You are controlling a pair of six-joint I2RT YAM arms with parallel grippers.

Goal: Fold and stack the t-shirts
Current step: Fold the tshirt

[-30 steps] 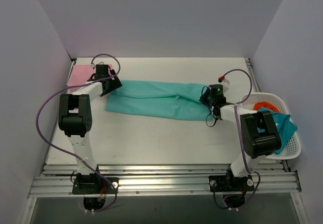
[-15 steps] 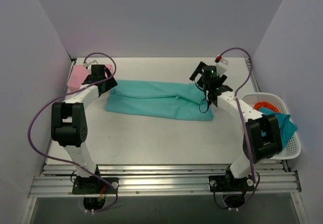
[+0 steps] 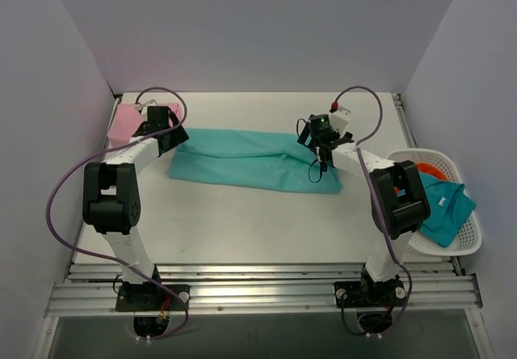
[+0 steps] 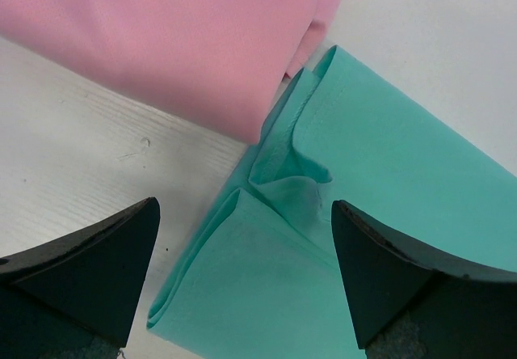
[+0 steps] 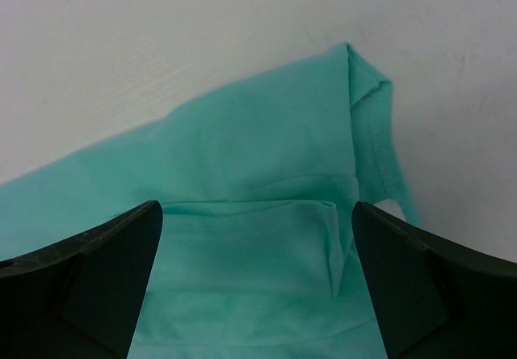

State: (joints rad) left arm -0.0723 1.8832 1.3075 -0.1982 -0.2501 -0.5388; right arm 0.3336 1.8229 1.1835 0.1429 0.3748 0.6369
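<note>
Green tee [image 3: 250,158] lies folded lengthwise in the middle; left gripper [image 4: 242,242] and right gripper [image 5: 257,242] hover over its ends, both spread wide and empty, ready for a crosswise fold. Pink tee [image 3: 123,121] sits far left, likely the stack's base.

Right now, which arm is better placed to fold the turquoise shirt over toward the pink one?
Right, likely: the right gripper hangs open over the turquoise t-shirt's right end; the left gripper, also open, is over the end beside the pink t-shirt.
</note>
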